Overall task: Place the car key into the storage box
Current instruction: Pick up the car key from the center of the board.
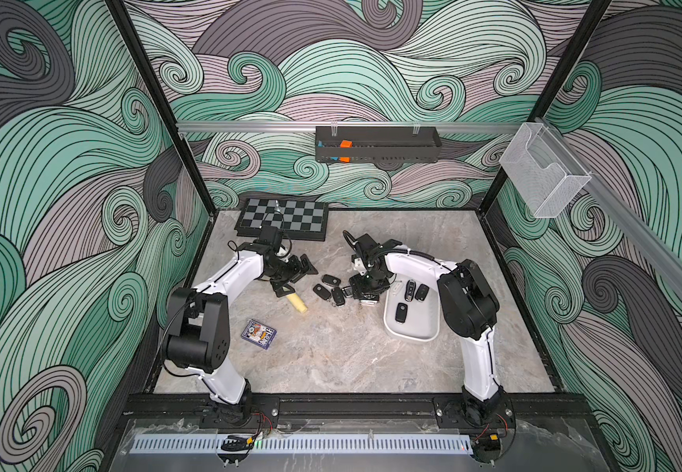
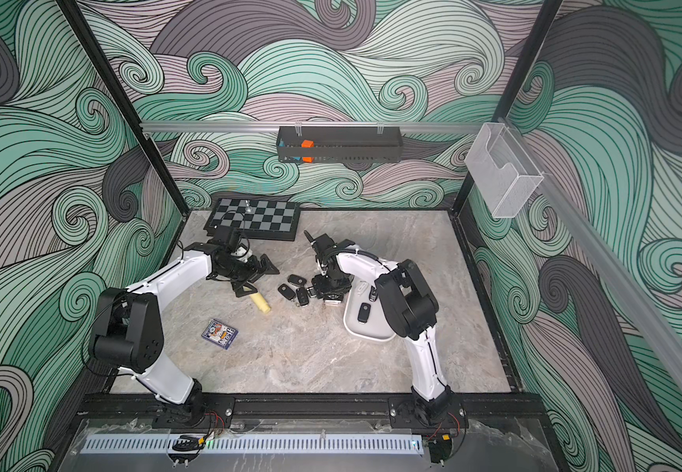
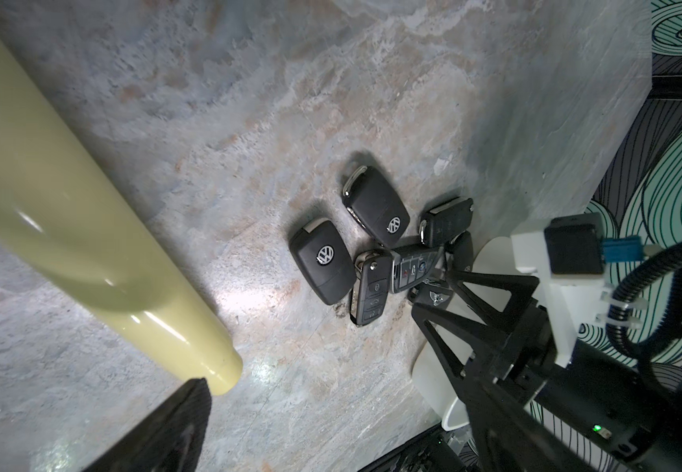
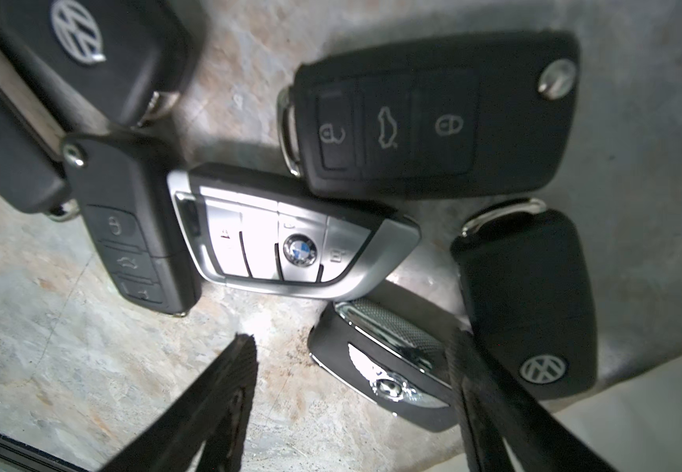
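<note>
The storage box (image 1: 412, 332) is a white oblong tub on the right of the table, with three black car keys (image 1: 401, 312) inside it. Several more car keys (image 1: 329, 291) lie in a loose cluster just left of the box. My right gripper (image 1: 365, 288) points down over the near end of that cluster. It is open, its jaws on either side of a black key with a winged chrome badge (image 4: 384, 367), beside a silver key (image 4: 290, 245). My left gripper (image 1: 298, 282) is wide open and empty, left of the cluster, above a yellow cylinder (image 1: 297, 304).
A card deck (image 1: 258, 334) lies near the front left. A chessboard (image 1: 286, 218) sits at the back. A black tray (image 1: 376, 145) hangs on the back wall and a wire-mesh basket (image 1: 543, 171) on the right rail.
</note>
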Tool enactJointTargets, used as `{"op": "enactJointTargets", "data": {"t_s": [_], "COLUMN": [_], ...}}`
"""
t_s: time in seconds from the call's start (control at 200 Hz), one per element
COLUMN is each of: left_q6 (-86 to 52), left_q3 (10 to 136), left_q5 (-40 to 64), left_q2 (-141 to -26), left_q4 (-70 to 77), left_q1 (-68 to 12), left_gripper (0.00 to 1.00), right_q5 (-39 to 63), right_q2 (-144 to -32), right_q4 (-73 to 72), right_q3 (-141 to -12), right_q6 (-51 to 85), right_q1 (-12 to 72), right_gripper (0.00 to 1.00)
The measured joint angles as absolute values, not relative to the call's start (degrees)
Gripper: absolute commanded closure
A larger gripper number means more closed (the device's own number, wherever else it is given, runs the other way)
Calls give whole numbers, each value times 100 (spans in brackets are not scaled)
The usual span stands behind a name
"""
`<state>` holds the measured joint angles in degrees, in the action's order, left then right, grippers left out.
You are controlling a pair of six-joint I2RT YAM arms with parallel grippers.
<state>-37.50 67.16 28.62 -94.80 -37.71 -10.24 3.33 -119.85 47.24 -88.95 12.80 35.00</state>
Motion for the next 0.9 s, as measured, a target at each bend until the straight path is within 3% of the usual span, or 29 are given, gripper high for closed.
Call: {"op": "enactJointTargets", "data": {"t_s": [0.275, 0.69, 0.901], "left_q6": [-3752, -3752, -3739], "left_q3": [6571, 6145, 6086], "left_q5": [2873, 2873, 2871], "left_q2": [-9448, -9083, -9030], "left_q4": [-3754, -3728, -3730], "left_q1": [-1017, -1013, -996], "left_gripper": [2, 2, 2], "right_q5": [239, -305, -408], "right_q2": [-11955, -11957, -11946], "right_q4": [4775, 4764, 4759], "right_q3": [-8683, -8604, -8604], "right_q6": [1315, 1457, 1577], "right_q1": [3743, 3898, 3948], "right_gripper": [29, 65, 71]}}
